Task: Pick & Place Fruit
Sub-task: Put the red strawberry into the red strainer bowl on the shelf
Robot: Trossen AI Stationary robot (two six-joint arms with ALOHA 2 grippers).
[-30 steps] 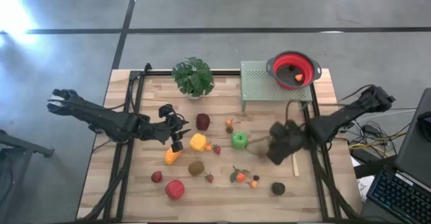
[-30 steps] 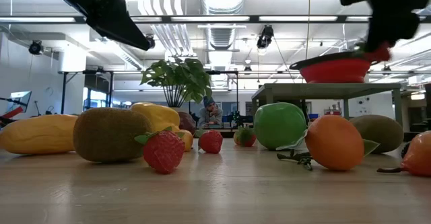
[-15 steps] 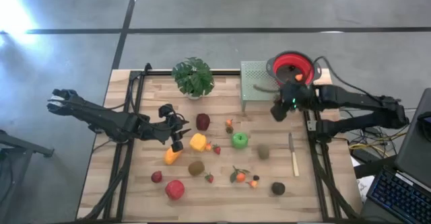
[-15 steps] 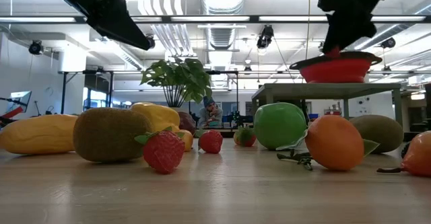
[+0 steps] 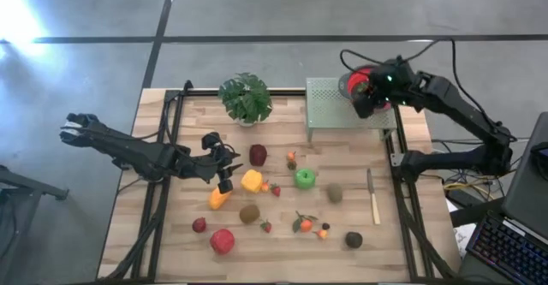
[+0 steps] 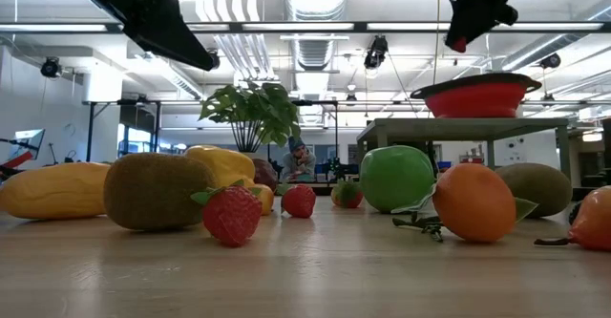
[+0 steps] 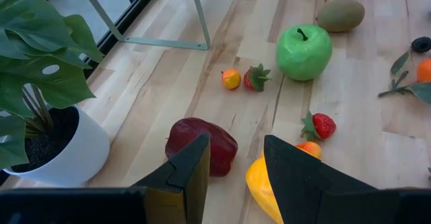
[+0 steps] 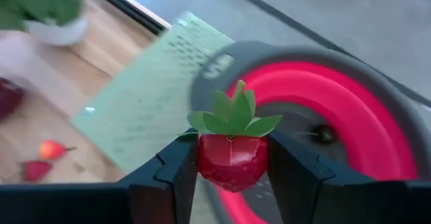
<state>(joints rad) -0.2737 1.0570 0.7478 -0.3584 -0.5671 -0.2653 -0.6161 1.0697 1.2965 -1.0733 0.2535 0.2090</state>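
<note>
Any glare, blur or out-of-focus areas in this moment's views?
High view: bright glare on the floor at the upper left. Low view: ceiling lights blown out; near fruit like the strawberry is soft. Right wrist view: background bowl is blurred, while the held strawberry is fairly sharp.

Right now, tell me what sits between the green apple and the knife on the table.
In the high view, one brown kiwi lies between the green apple and the knife; the rest of that stretch is bare wood.
</note>
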